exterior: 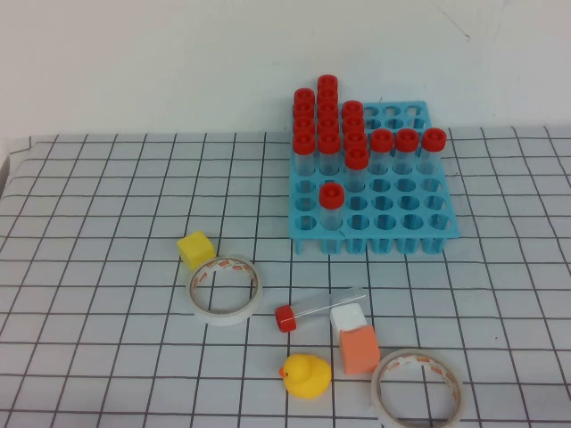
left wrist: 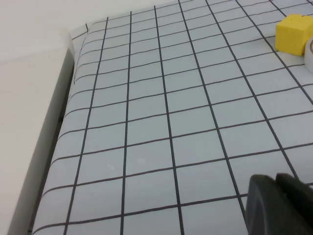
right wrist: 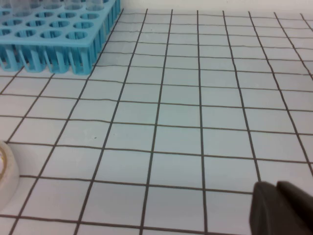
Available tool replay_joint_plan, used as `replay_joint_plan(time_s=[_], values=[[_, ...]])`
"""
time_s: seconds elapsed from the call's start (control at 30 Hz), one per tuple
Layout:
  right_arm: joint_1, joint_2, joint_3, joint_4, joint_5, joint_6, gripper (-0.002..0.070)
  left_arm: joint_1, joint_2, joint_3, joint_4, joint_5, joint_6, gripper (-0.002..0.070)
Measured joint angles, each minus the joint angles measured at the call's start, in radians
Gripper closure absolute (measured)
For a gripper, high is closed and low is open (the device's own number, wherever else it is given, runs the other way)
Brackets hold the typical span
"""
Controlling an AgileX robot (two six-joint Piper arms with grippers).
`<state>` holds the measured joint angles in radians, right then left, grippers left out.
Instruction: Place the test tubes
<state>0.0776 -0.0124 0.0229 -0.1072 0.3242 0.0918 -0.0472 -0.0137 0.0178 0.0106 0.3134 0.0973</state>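
High view, one loose tube (exterior: 317, 308), two tapes (exterior: 223, 314) (exterior: 417, 357), three cubes (exterior: 196, 250) (exterior: 346, 316) (exterior: 359, 349), left gripper (left wrist: 276, 198) and right gripper (right wrist: 276, 200) closed over table (exterior: 89, 267)

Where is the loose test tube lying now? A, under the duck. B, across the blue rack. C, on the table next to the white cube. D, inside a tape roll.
C: the loose test tube lies flat on the table by the white cube; left hand shut over the table's left side, right hand shut over its right side.
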Motion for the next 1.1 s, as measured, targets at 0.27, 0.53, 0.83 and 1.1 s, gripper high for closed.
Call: replay_joint_plan(time_s=[0.27, 0.53, 0.83, 1.1], values=[[0.000, 0.000, 0.000, -0.002, 0.000, 0.000, 0.0678, 0.000, 0.000, 0.000, 0.000, 0.000, 0.000, 0.0677], [0.000, 0.000, 0.000, -0.061, 0.001, 0.000, 0.0678, 0.000, 0.000, 0.000, 0.000, 0.000, 0.000, 0.0677], [0.000, 0.000, 0.000, -0.069, 0.001, 0.000, 0.0678, 0.000, 0.000, 0.000, 0.000, 0.000, 0.000, 0.0677], [0.000, 0.000, 0.000, -0.069, 0.001, 0.000, 0.0678, 0.000, 0.000, 0.000, 0.000, 0.000, 0.002, 0.0677]])
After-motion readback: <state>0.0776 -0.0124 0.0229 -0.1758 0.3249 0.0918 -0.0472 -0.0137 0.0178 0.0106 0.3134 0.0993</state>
